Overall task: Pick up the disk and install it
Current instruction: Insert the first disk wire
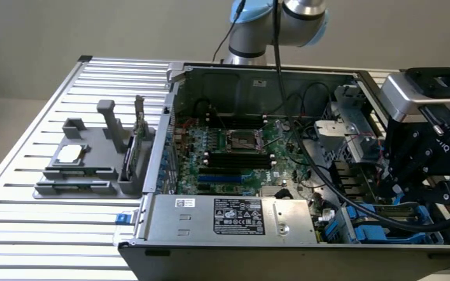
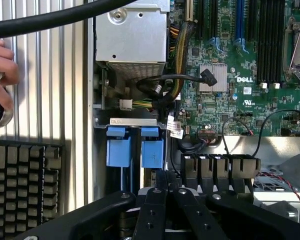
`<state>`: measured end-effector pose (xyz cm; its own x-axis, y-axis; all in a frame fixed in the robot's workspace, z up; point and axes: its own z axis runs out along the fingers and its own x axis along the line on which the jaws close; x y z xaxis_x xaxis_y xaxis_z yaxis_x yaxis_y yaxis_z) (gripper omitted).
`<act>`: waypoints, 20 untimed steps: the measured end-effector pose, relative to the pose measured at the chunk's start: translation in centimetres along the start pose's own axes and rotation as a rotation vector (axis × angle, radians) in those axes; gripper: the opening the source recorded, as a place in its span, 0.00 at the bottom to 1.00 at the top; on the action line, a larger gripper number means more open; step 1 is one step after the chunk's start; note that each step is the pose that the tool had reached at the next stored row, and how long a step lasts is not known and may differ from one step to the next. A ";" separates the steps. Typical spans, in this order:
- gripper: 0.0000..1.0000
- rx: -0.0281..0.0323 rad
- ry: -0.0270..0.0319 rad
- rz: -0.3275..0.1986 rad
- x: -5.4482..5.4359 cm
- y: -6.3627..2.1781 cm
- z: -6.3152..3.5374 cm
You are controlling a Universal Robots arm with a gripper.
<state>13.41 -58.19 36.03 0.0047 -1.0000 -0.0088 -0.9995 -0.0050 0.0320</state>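
Note:
My gripper point(image 2: 167, 189) hangs over the open computer case point(image 1: 180, 111), its black fingers point(image 2: 155, 200) pressed together with nothing between them. Just beyond the fingertips, two blue plastic frame ends point(image 2: 118, 146) point(image 2: 152, 151) sit side by side in the drive bay. The disk's metal face and label are hidden, so I cannot tell which frame holds it. In the exterior view the gripper point(image 1: 397, 188) stands at the case's right end, above the blue bay parts point(image 1: 381, 225).
The silver power-supply box point(image 1: 233, 216) lies along the case's near side, beside the green motherboard point(image 1: 233, 152). Black cables point(image 1: 342, 193) cross the bay area. A person's hand point(image 2: 2, 62) rests on the slatted table point(image 1: 45, 234). A grey fixture point(image 1: 84, 167) stands at the exterior view's left.

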 end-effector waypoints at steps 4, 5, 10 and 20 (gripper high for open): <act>0.13 -0.0005 -0.0001 0.000 0.0 -0.01 0.00; 0.13 -0.0006 -0.0001 0.000 0.0 -0.01 0.00; 0.27 -0.0011 -0.0001 0.000 0.0 -0.03 0.00; 0.39 -0.0010 -0.0019 0.070 0.0 -0.02 -0.37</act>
<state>13.43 -58.19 36.40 -0.0653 -0.9978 -0.0084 -0.9973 0.0650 0.0335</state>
